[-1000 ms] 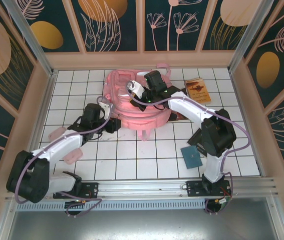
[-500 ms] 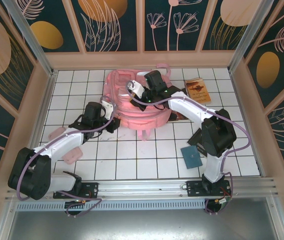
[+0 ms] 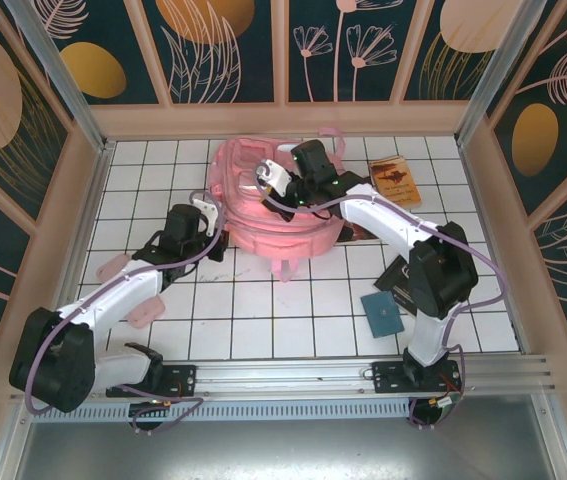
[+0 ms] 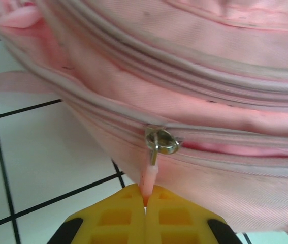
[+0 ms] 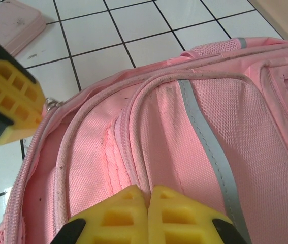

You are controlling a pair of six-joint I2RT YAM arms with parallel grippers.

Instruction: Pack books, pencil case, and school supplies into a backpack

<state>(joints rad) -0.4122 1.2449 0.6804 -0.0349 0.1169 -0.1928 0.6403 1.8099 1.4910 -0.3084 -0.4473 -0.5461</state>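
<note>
Left wrist: the left end effector (image 4: 145, 203) pinches the pink zipper pull (image 4: 150, 175) of the backpack (image 4: 210, 76), which lies on the tiled surface (image 3: 263, 310). The right end effector (image 5: 148, 201), fingers together, rests on its top.

- It looks like a robot test cell in a lab, though nothing beyond the booth can be seen.
- A left arm (image 3: 123, 290) and a right arm (image 3: 393, 225) are bolted to an aluminium rail (image 3: 293, 378) at the near edge of a white tiled counter (image 3: 263, 320).
- Metal posts (image 3: 58, 75) and printed leaf-pattern wall panels (image 3: 223, 50) box the counter in.
</note>
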